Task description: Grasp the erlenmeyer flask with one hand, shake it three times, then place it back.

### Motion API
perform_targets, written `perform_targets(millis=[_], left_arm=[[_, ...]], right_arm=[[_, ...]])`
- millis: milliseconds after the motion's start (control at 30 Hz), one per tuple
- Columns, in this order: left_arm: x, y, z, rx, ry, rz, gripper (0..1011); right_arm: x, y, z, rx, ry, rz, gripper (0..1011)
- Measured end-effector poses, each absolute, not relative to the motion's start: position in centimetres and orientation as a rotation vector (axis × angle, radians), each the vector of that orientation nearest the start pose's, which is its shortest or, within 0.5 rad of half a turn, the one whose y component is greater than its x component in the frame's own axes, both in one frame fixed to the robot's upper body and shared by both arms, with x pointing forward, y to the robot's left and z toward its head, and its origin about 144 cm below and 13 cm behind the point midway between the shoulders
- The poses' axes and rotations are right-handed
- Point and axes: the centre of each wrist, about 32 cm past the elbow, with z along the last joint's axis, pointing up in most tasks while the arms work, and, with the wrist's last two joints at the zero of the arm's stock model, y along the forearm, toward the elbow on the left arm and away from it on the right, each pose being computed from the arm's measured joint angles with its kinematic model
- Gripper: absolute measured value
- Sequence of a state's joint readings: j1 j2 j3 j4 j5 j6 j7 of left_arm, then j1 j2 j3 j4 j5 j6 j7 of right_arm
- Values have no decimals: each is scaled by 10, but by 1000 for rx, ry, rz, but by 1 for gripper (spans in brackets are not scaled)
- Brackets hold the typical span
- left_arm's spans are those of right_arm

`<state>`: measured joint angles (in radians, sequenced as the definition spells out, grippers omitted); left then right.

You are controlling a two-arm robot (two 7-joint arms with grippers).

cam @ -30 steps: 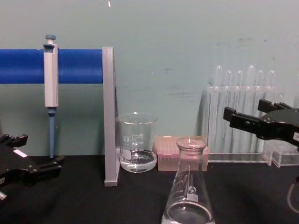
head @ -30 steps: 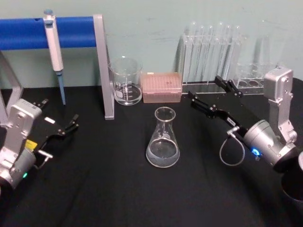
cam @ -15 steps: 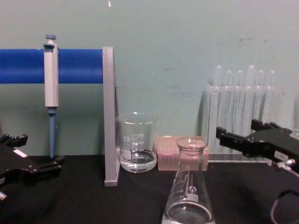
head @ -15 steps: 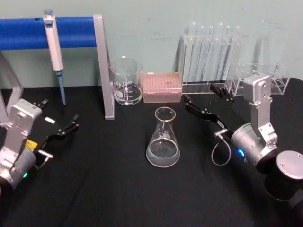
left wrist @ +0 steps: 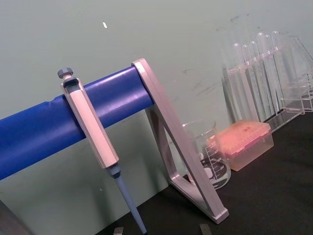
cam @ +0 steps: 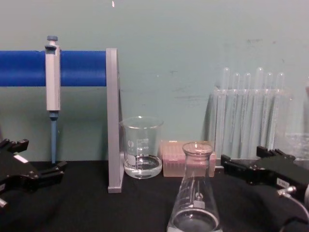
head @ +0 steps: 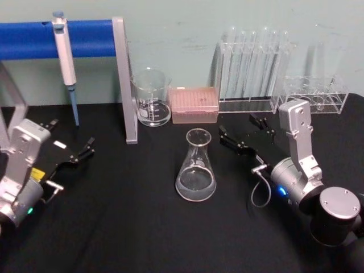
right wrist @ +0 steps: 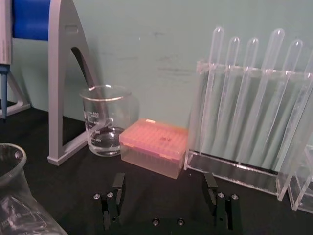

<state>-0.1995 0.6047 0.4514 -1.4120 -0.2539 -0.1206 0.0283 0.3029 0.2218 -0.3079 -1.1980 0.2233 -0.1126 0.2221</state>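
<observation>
Head view: flask (head: 195, 168) is standing mid-table; right gripper (head: 244, 134), jaws wide and empty, is sitting beside it, left gripper (head: 73, 151) parked empty. Off-centre closing risks tipping the flask.

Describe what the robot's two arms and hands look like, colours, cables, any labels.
Both arms are silver-grey metal. The right hand has black flat fingers, a looped grey cable and a blue light at its wrist. The left hand is black with a small white label; its arm carries a yellow sticker.

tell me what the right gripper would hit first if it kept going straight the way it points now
Probably the pink tip box. The open right gripper aims at it, with the flask off to one side. Depth is unclear, so this is a guess.
</observation>
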Motion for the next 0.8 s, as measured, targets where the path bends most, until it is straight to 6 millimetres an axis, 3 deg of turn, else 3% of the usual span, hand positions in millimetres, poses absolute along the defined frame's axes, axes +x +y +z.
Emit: perform_targets(millis=[800], left_arm=[[489, 310, 1140, 304, -285, 1248, 1001]], right_arm=[[534, -229, 1119, -107, -25, -1141, 1000]])
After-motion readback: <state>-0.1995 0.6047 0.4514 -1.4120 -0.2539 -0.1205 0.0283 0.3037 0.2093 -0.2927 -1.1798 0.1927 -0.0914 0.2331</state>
